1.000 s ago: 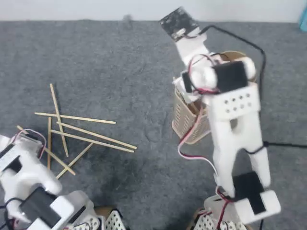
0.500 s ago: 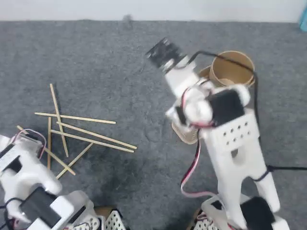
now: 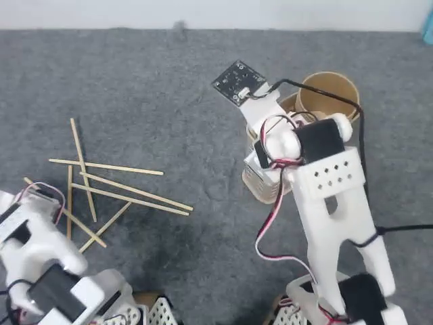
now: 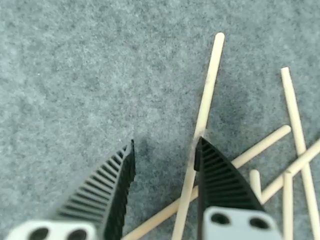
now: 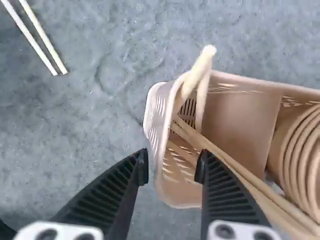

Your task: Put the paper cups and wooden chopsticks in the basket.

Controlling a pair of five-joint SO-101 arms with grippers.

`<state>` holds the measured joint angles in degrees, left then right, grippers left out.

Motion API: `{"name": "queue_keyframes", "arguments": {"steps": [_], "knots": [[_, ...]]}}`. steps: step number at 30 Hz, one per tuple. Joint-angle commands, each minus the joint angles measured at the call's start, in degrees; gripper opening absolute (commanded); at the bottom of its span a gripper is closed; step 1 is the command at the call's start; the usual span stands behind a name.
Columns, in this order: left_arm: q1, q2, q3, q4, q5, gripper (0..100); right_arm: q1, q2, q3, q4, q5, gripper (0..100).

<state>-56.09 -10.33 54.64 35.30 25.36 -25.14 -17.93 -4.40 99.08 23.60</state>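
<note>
Several wooden chopsticks (image 3: 128, 195) lie scattered on the grey carpet at the left. The tan slotted basket (image 3: 259, 181) stands under my right arm (image 3: 325, 183), with a paper cup (image 3: 329, 95) at its far end. My right gripper (image 5: 171, 162) is open, its fingers straddling the basket's (image 5: 160, 115) near wall. Inside lie chopsticks (image 5: 225, 160); one tip (image 5: 202, 62) sticks up over the rim, and stacked paper cups (image 5: 300, 155) sit beside them. My left gripper (image 4: 165, 165) is open just above the carpet, one finger (image 4: 217, 180) touching a loose chopstick (image 4: 205, 110).
Both arm bases (image 3: 74, 291) stand at the near edge of the carpet. Two loose chopsticks (image 5: 35, 37) lie side by side to the left of the basket. A black cable (image 3: 399, 229) runs off to the right.
My right arm has drawn back from above the basket's far side and come down, so its gripper now sits at the basket's near wall. The left arm has not moved.
</note>
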Motion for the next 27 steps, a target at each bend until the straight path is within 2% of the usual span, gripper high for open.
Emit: {"name": "queue_keyframes", "arguments": {"steps": [1,3,6,10,18,22,27], "knots": [[-0.3,-0.1,-2.1,0.2,0.3,18,0.3,2.9,1.0,-1.1,1.1,16.5],[-0.3,-0.1,-2.1,0.2,0.3,18,0.3,5.8,2.1,-1.2,1.1,13.9],[-0.3,-0.1,-2.1,0.2,0.3,18,0.3,8.6,2.2,-2.9,0.7,1.4],[-0.3,-0.1,-2.1,0.2,0.3,18,0.7,6.5,2.1,-7.9,0.4,0.3],[-0.3,-0.1,-2.1,0.2,0.3,18,0.1,3.9,-3.3,-21.4,-19.2,0.6],[-0.3,-0.1,-2.1,0.2,0.3,18,-2.5,4.0,-3.8,-27.5,-28.6,0.6],[-0.3,-0.1,-2.1,0.3,0.3,18,-5.4,6.6,-3.7,-32.4,-29.7,0.6]]}}
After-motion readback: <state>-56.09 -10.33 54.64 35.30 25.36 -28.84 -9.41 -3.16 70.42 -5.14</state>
